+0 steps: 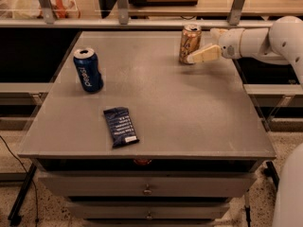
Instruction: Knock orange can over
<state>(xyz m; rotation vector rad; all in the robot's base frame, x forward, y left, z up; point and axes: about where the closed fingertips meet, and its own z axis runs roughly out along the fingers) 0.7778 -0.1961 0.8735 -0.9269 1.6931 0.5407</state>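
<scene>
The orange can (pixel 190 43) stands upright at the far right of the grey table (pixel 189 112), silver top up. My gripper (pixel 200 45) reaches in from the right on a white arm (pixel 270 39), just right of the can. It is open and holds nothing. Its nearer cream finger (pixel 204 55) points left, and its tip is at the can's lower right side, touching it or nearly so. The other finger (pixel 215 32) sits higher and farther back, apart from the can.
A dark blue can (pixel 88 70) stands upright at the left of the table. A dark blue snack packet (pixel 121 126) lies flat near the front. Drawers (pixel 147 188) sit under the tabletop. A railing and shelves (pixel 142 13) run behind the far edge.
</scene>
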